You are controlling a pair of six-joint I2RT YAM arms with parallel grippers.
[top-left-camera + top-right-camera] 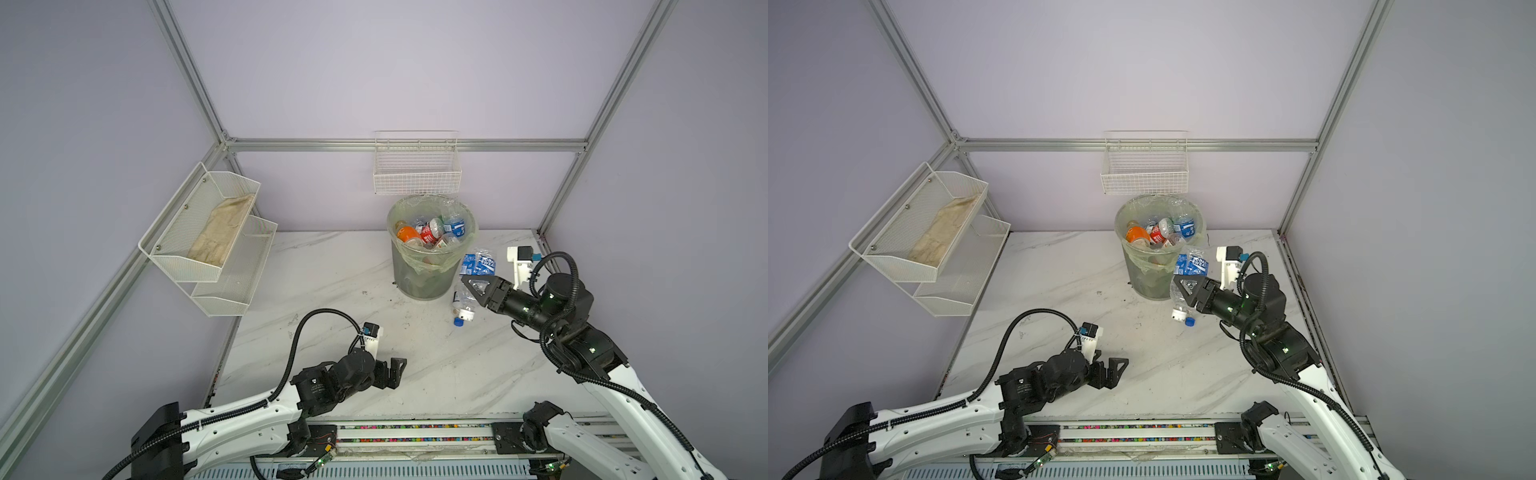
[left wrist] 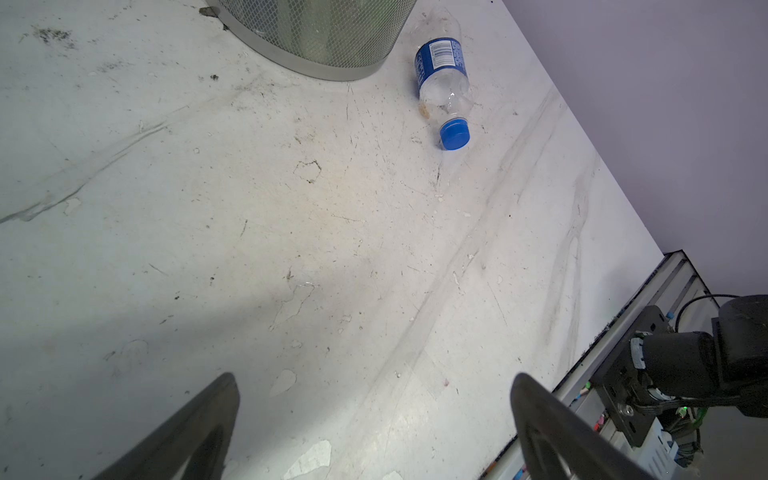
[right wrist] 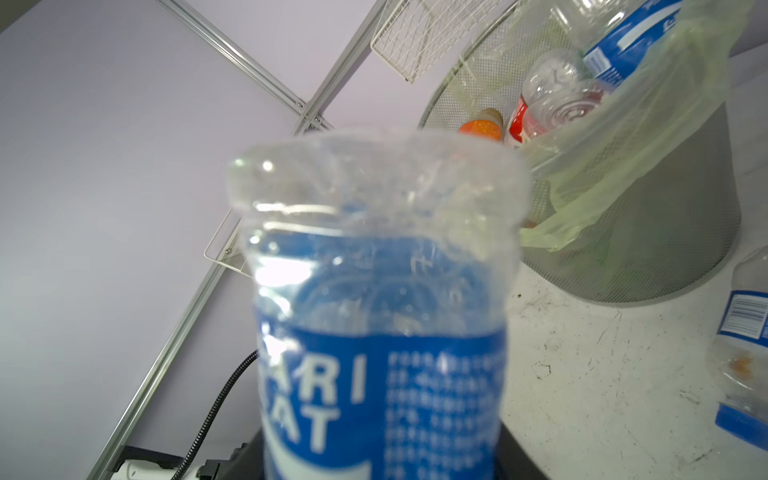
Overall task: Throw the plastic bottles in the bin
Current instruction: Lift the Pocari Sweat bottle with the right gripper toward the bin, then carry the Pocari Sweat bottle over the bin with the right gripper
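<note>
The bin (image 1: 419,278) (image 1: 1142,282) stands at the back of the marble table, with several plastic bottles (image 1: 432,230) (image 1: 1163,230) heaped inside its pale green liner. My right gripper (image 1: 473,286) (image 1: 1185,286) is shut on a clear bottle with a blue label (image 1: 480,264) (image 1: 1192,262) (image 3: 374,291), held off the table just right of the bin's rim. Below it a blue-capped bottle (image 1: 462,309) (image 1: 1179,309) (image 2: 444,83) (image 3: 744,332) lies on the table beside the bin's base (image 2: 324,37). My left gripper (image 1: 395,370) (image 1: 1117,370) (image 2: 374,382) is open and empty near the table's front.
A white wire basket (image 1: 417,170) hangs on the back wall just above the bin. A two-tier white mesh shelf (image 1: 232,291) on the left wall holds a beige cloth (image 1: 222,232). A metal rail (image 1: 415,432) runs along the table's front edge.
</note>
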